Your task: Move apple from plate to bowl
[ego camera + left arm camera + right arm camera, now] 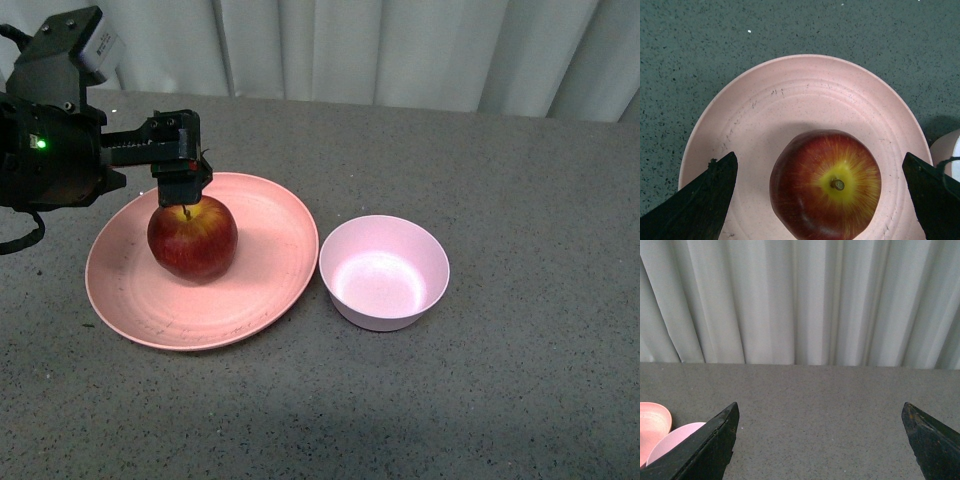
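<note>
- Apple (192,238): sits upright on the plate (262,298), stem up, a bit left of the plate's centre in front view. Not lifted, not gripped.
- Bowl (384,318): empty, just beside the plate on its right. Rims v. close, can't tell if touching.
- L gripper (183,192): right above the apple, tip close to the stem. In the wrist view, the fingers (705,200) are spread wide, one either side of the apple w/ pink plate showing in both gaps, so it's released and holding nothing.
- R gripper (820,440): also spread apart and empty, over bare table (820,390), pointing toward the curtain (800,300). Out of the front view, not involved.
- Step in hand, my read: pre-grasp. L arm is lined up over the apple but the grab isn't made.
- Next move needs: drop lower so the fingers straddle the apple's widest part, not the crown. Close firmly since the skin looks glossy and may slip. Lift clear of the plate rim, carry right, then let go low over the bowl. Bowl's clearly wider than the apple, but centre it well.
</note>
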Tool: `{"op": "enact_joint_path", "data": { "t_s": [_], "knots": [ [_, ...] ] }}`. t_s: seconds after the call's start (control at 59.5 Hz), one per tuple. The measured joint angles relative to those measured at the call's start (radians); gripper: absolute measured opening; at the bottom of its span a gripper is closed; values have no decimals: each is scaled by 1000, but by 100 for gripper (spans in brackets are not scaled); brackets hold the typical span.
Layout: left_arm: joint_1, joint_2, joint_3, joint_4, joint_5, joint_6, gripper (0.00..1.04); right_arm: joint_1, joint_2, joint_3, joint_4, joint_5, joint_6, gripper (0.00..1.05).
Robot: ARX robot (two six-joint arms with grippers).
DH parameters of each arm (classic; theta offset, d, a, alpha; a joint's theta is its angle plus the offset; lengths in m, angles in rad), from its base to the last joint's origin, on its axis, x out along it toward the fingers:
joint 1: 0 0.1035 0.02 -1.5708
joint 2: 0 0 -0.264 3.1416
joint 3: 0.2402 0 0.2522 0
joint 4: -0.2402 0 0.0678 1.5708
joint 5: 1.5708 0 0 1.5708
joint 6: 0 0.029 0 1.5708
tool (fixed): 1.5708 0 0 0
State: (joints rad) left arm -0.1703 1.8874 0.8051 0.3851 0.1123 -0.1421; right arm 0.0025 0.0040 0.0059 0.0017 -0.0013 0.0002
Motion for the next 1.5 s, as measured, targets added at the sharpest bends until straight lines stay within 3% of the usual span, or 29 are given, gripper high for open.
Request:
{"op": "enact_joint_path", "data": {
  "t_s": [0.252, 1.025, 1.21, 1.496],
  "knots": [
    [-9, 22, 18, -47, 64, -17, 98, 0, 0, 0, 0, 0, 0, 95],
    [-36, 111, 44, -89, 17, 30, 98, 0, 0, 0, 0, 0, 0, 95],
    [-40, 113, 44, -88, 8, 41, 77, 0, 0, 0, 0, 0, 0, 95],
    [-84, 42, 51, -97, 41, 35, 74, 0, 0, 0, 0, 0, 0, 95]
  ]
}}
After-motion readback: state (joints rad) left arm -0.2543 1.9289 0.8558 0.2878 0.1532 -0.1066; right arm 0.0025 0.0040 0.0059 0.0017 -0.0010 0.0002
